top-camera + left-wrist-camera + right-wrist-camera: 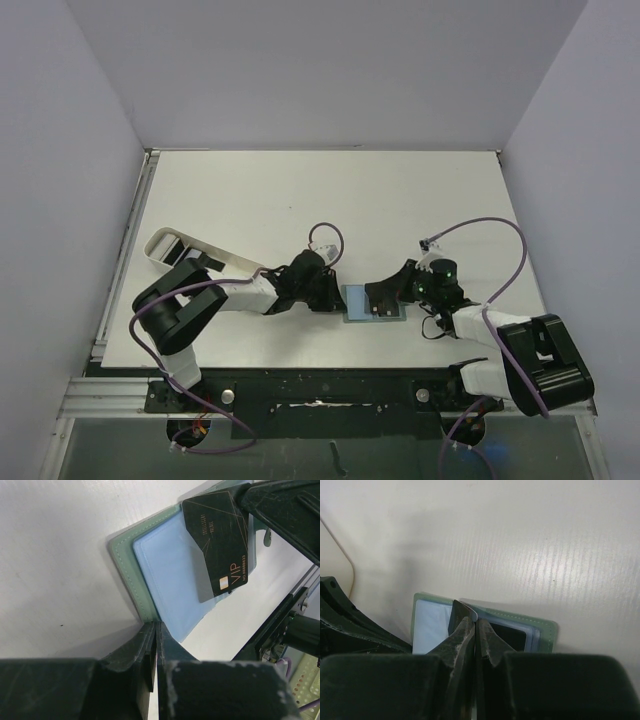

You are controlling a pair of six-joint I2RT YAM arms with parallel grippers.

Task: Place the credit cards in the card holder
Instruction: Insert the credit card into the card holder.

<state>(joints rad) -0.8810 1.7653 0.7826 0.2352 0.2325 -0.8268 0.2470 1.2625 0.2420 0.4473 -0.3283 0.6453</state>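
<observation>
The card holder point(357, 301) lies open on the table between my two grippers, green-rimmed with a light blue inside point(165, 575). My left gripper point(156, 625) is shut on its near edge, at the left end in the top view point(338, 298). My right gripper point(476, 621) is shut on a dark credit card point(222, 540) marked VIP. It holds the card tilted over the holder's middle, one side under a translucent pocket. In the right wrist view this card point(456, 614) shows edge-on. Another dark card point(512, 635) sits in a pocket on the holder's right half point(545, 630).
A white oblong tray point(170, 245) lies at the left of the table, behind the left arm. The right arm's purple cable point(500, 240) loops above the table on the right. Grey walls close in the table on three sides.
</observation>
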